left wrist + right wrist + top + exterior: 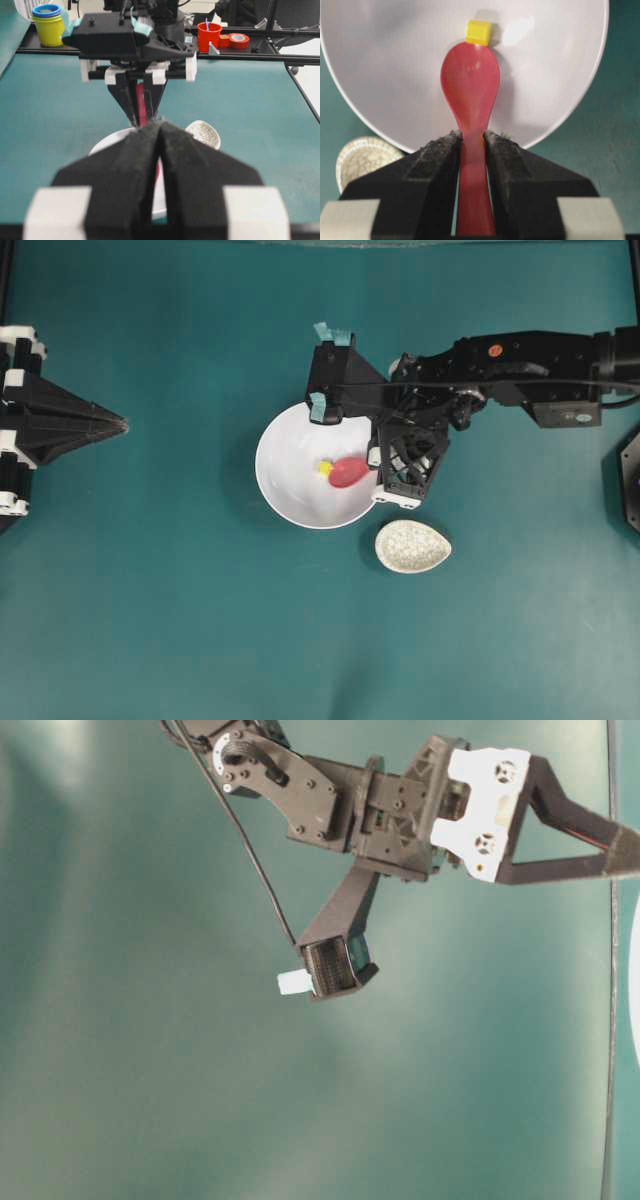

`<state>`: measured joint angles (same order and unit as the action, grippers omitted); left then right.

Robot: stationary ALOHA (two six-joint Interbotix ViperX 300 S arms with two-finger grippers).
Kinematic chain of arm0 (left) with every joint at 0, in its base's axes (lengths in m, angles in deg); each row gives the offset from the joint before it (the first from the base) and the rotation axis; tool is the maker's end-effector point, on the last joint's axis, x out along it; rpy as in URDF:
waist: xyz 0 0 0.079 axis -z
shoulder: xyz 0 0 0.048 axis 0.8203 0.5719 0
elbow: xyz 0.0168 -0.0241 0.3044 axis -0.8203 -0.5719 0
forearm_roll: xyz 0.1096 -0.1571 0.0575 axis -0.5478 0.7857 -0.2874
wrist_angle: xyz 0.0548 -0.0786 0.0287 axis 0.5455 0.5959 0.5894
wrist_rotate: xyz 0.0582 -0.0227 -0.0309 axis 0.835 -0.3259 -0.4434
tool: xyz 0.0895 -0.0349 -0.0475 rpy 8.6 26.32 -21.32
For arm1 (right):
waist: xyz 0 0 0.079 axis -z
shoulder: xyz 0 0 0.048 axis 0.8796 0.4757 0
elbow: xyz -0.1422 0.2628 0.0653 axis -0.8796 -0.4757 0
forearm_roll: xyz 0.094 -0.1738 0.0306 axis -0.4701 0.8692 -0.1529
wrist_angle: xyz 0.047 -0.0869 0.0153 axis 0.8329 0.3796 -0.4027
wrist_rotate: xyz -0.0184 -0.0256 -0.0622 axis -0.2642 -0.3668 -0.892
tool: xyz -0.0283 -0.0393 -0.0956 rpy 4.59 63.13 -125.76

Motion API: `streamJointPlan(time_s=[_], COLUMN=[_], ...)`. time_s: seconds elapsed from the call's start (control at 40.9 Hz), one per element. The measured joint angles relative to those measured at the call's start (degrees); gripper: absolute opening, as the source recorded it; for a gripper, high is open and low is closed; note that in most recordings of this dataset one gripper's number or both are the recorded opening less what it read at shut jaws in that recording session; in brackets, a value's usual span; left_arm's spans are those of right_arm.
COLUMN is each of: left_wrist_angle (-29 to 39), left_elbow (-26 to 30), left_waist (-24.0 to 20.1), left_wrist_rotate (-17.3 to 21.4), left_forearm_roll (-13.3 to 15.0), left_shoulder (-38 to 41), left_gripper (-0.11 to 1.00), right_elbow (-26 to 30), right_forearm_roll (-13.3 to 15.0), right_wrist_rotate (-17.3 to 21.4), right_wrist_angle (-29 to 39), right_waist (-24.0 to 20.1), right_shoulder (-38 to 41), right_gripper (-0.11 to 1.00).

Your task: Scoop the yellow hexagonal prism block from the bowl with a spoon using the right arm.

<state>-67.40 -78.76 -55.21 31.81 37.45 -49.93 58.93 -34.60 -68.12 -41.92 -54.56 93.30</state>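
The white bowl [290, 455] sits mid-table. Inside it lies the tiny yellow hexagonal prism block [325, 468] [478, 32], on the bowl's floor right at the tip of the pink-red spoon [348, 472] [470, 80], outside the scoop. My right gripper [378, 476] [471, 137] hangs over the bowl's right rim, shut on the spoon's handle, with the scoop reaching into the bowl [380, 60]. My left gripper [124, 423] [161, 125] rests far to the left, shut on nothing and pointing at the bowl [107, 145].
A speckled egg-shaped spoon rest [413, 545] [204, 132] lies just below and to the right of the bowl. Beyond the table's far edge, a shelf holds a yellow cup [48, 27], a red cup [208, 35] and a red tape roll [238, 40].
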Motion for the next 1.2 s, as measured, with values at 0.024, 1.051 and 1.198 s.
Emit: streamJointPlan(time_s=[0.024, 1.051, 1.198], left_wrist_angle=[0.00, 0.18, 0.26], left_elbow=[0.00, 0.00, 0.09], left_waist=[0.00, 0.00, 0.00], left_wrist_rotate=[0.00, -0.09, -0.18], left_forearm_roll=[0.09, 0.09, 0.09], left_shoulder=[0.00, 0.00, 0.00], left_gripper=[-0.01, -0.01, -0.01], right_elbow=[0.00, -0.09, 0.00], right_forearm_roll=[0.00, 0.88, 0.97], right_wrist_rotate=[0.00, -0.26, -0.26], right_wrist_angle=[-0.44, -15.38, -16.17], right_waist=[0.00, -1.05, -1.05], right_shoulder=[0.09, 1.32, 1.32], right_gripper=[0.23, 0.23, 0.23])
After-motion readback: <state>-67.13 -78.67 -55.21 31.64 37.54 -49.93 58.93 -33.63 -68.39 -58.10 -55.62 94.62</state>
